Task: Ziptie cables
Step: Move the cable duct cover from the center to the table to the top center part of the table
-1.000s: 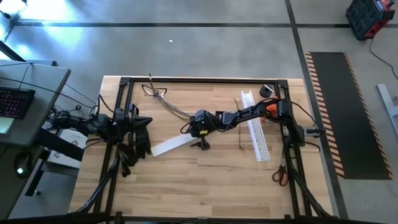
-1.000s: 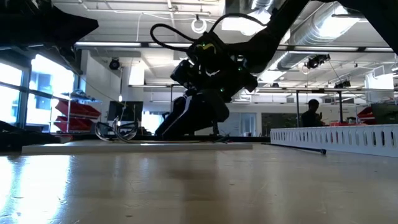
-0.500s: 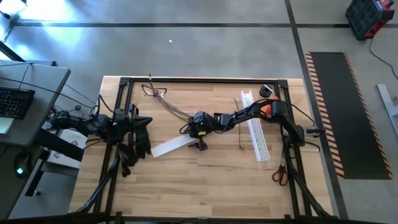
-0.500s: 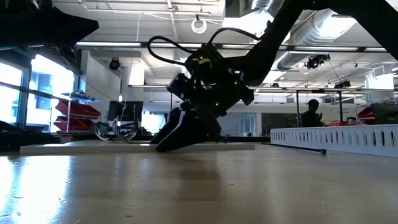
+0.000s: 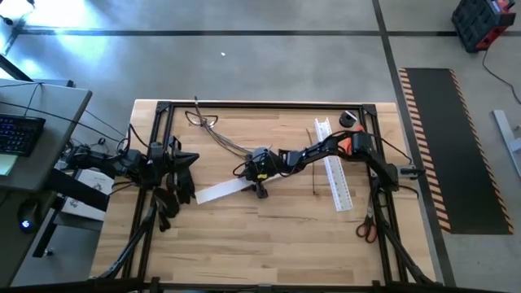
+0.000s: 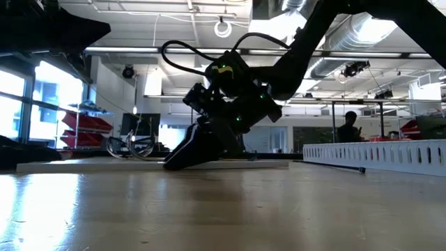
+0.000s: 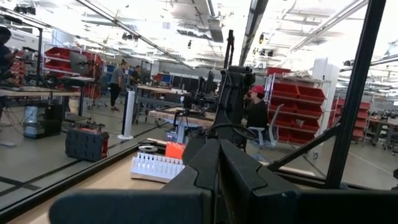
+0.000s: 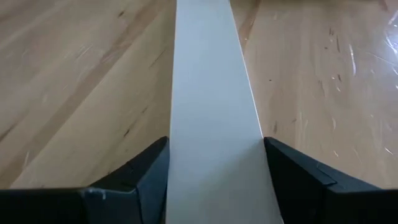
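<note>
My right gripper (image 5: 256, 187) reaches to the table's middle, slanting down onto the middle of a flat white strip (image 5: 218, 192), which lies on the wood. The strip (image 8: 211, 106) runs away between its two fingers. The cables (image 5: 221, 138), thin dark wires, lie loose on the table beyond the gripper toward the far left. The ziptie (image 5: 316, 181), a thin dark strip, lies beside the slotted white channel (image 5: 336, 172). My left gripper (image 7: 217, 180) is shut and waits at the table's left edge (image 5: 181, 172), touching nothing. My right gripper has the white strip between its two fingers, one finger (image 8: 134, 180) on each long edge (image 8: 169, 155), near the strip's middle. The fingers slant down from the table's right side (image 6: 178, 159) and lie along the strip. The strip lies flat on the table.
Clear safety glasses (image 5: 202, 120) lie at the far left by the cables' ends. Scissors with orange handles (image 5: 365, 227) lie near the right edge, and an orange object (image 5: 352, 141) sits by the right arm. A black frame rail (image 5: 260, 104) borders the table.
My right gripper has come down toward the table and a little toward its left edge, until its fingertips rest at the white strip's middle. The left arm has kept still.
</note>
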Robot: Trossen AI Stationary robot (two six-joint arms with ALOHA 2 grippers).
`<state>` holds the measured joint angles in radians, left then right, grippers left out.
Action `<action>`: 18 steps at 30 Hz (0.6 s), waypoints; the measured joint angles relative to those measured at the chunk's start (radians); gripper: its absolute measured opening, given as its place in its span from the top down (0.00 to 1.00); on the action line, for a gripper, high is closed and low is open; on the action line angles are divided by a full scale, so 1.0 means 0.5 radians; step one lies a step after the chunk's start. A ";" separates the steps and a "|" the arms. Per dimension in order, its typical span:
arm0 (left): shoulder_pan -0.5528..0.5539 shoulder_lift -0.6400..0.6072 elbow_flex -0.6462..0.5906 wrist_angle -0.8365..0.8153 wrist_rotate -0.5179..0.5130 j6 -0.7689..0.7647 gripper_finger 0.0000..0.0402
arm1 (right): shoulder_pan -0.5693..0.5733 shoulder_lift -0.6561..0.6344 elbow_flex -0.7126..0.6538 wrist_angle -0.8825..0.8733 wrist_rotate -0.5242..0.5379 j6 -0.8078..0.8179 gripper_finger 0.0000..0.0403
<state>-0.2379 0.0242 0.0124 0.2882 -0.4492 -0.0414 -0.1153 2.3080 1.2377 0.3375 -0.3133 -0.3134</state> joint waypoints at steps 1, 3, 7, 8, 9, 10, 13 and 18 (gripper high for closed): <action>0.000 0.000 0.000 0.001 0.000 0.000 1.00 | 0.001 -0.004 -0.002 0.023 0.013 0.034 0.48; 0.000 0.000 -0.001 0.002 0.000 0.000 1.00 | 0.000 -0.034 -0.008 0.040 0.059 0.121 0.48; 0.000 0.000 0.000 0.001 0.001 -0.001 1.00 | -0.007 -0.163 -0.022 -0.033 0.086 0.247 0.48; 0.000 0.000 0.000 0.000 0.001 -0.001 1.00 | -0.008 -0.200 -0.028 -0.068 0.088 0.264 0.48; 0.000 0.000 0.000 0.001 0.001 -0.001 1.00 | -0.008 -0.236 -0.032 -0.111 0.083 0.272 0.48; 0.000 0.000 0.000 0.002 0.001 -0.001 1.00 | -0.009 -0.271 -0.034 -0.132 0.081 0.275 0.48; 0.000 0.000 0.000 -0.002 0.002 -0.002 1.00 | -0.021 -0.396 -0.033 -0.179 0.048 0.274 0.48; 0.000 0.000 0.000 -0.013 0.002 -0.015 1.00 | -0.092 -0.569 -0.027 -0.275 0.032 0.238 0.49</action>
<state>-0.2379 0.0242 0.0124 0.2817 -0.4480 -0.0488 -0.1615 2.0233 1.2240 0.1999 -0.2976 -0.1942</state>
